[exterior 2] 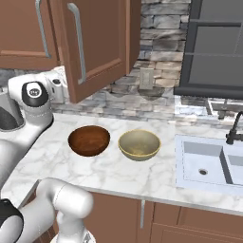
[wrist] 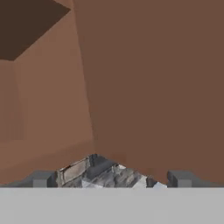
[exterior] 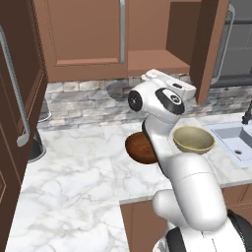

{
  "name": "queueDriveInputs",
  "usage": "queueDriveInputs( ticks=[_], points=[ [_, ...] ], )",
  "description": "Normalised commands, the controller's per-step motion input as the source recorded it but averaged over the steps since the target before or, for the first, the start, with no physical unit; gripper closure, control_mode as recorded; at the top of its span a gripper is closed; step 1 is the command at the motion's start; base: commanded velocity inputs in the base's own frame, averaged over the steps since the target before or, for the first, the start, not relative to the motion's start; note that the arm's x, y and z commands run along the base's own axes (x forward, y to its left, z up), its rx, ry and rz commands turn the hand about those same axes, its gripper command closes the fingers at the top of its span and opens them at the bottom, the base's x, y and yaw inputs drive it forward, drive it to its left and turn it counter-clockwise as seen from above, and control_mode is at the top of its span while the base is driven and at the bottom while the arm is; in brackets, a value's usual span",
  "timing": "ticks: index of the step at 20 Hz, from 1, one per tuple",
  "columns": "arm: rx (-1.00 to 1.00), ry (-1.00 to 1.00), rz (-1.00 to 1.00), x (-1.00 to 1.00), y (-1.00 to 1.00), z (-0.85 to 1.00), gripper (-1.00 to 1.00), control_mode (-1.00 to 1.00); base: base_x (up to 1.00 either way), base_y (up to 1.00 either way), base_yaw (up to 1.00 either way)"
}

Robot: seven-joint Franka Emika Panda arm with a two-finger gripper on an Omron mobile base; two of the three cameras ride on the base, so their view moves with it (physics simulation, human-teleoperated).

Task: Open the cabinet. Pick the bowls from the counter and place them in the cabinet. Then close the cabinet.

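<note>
- The cabinet (exterior: 147, 44) has its right-hand door (exterior 2: 97, 42) swung out over the worktop (exterior 2: 114, 173); the opened bay with its bare shelf (exterior: 157, 61) gives room to enter.
- The left door (exterior: 81, 37) is shut and blocks that half.
- The open door's edge hangs above and behind the wooden bowl (exterior 2: 88, 140); the beige bowl (exterior 2: 139, 144) sits just beside it.
- The jaws (wrist: 111, 179) stand apart, seemingly close to the open door's inner face.

The pincer (wrist: 111, 179), tips apart, faces what seems the open door's inner face.
</note>
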Motion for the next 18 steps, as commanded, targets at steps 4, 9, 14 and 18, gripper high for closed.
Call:
queueDriveInputs(
  ticks=[4, 9, 14, 18],
  points=[
    [-0.04, 0.02, -0.02, 0.00, -0.68, 0.01, -1.00, -1.00, 0.00, 0.00, 0.00],
    [-0.14, -0.02, 0.00, -0.28, -0.66, 0.04, -1.00, -1.00, 0.00, 0.00, 0.00],
    [0.00, 0.00, 0.00, -0.01, -0.93, 0.31, -1.00, -1.00, 0.00, 0.00, 0.00],
    [0.05, 0.00, 0.01, 0.00, -1.00, 0.09, -1.00, -1.00, 0.00, 0.00, 0.00]
  ],
)
